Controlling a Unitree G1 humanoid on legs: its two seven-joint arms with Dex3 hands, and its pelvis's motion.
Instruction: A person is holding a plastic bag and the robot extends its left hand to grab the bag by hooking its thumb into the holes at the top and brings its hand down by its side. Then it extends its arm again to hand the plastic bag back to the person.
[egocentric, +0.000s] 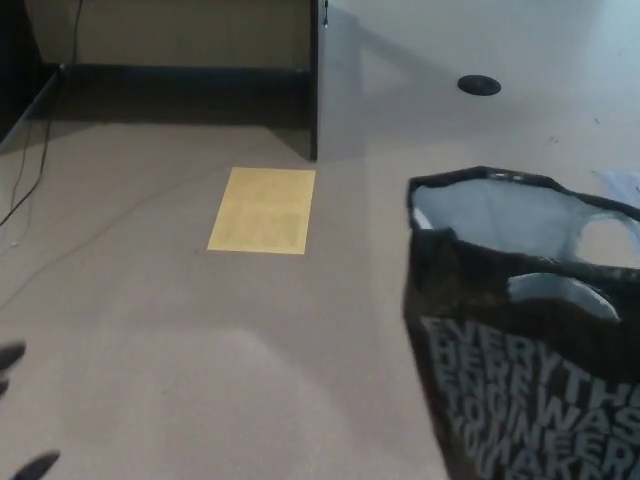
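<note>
While barely in view, left hand (18, 410) far from bag (520, 350).

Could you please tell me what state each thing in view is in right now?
Plastic bag: upright, mouth open, handle hole showing, at the right of the view.
Left hand: only dark fingertips show at the left edge, apart from the bag.
Yellow sheet: lying flat on the table.
Round black cap: set flat in the table.
Cable: trailing loose.
</note>
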